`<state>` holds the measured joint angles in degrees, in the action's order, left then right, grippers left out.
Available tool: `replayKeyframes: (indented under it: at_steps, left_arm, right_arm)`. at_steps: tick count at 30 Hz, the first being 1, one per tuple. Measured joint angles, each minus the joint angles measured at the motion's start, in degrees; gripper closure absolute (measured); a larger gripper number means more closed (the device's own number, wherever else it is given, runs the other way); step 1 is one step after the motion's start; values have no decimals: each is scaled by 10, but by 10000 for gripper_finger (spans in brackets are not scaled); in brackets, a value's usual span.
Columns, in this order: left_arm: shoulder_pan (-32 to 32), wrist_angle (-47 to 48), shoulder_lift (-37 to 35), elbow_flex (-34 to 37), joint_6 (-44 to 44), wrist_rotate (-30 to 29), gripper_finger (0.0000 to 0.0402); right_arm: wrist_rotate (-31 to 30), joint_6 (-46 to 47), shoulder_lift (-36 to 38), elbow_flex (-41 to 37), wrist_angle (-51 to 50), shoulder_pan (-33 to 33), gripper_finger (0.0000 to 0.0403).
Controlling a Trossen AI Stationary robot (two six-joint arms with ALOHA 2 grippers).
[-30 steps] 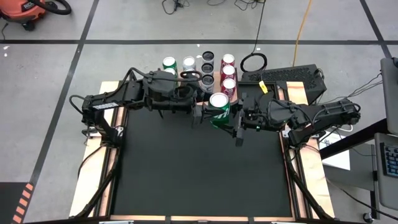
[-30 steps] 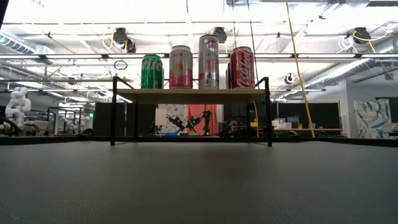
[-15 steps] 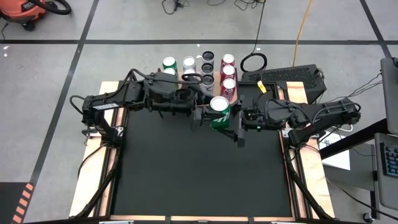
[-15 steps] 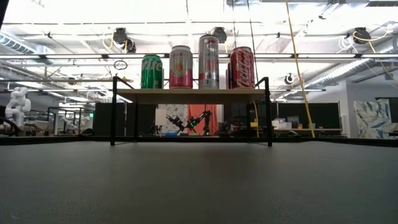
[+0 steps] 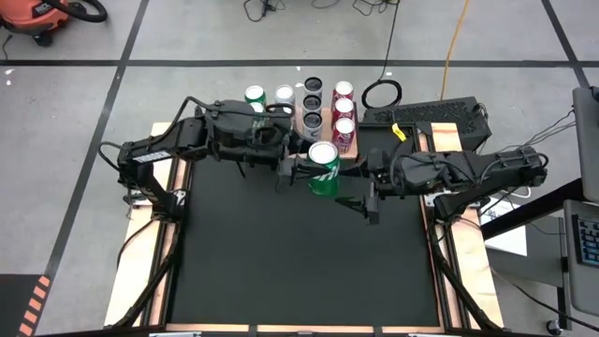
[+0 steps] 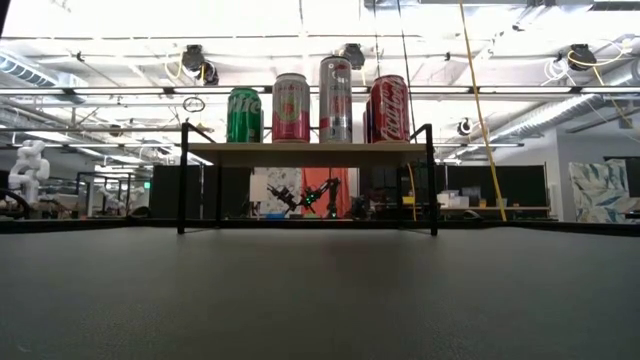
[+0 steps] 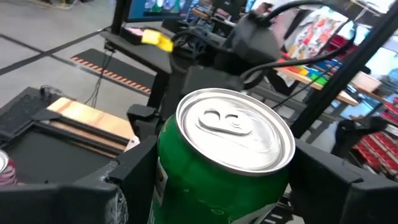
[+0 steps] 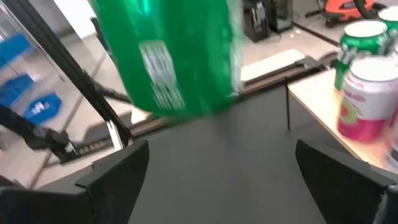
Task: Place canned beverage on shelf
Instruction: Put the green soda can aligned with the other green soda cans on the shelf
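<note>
Green can [image 5: 323, 168] in left hand [image 5: 301, 171], shelf [image 5: 327, 123] edge near

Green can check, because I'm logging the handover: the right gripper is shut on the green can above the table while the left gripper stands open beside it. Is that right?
The arms are swapped. In the high view the left gripper holds the green can, and the left wrist view shows its fingers on both sides of the can. The right gripper stands open beside it, as the right wrist view shows.
</note>
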<state>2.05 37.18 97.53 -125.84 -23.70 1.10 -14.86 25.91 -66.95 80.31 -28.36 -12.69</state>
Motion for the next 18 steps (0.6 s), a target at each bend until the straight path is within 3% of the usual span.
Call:
replayKeyframes:
  at_steps: [5,10,18]
  left_arm:
    - [-17,27,-27,0,32,34,117]
    - [-41,67,-72,0,73,33,117]
    - [-89,146,-139,0,136,33,117]
  right_arm:
    - [14,3,12,0,-40,-3,18]
    - [46,13,24,0,-51,-9,18]
    - [47,20,29,0,-44,-37,18]
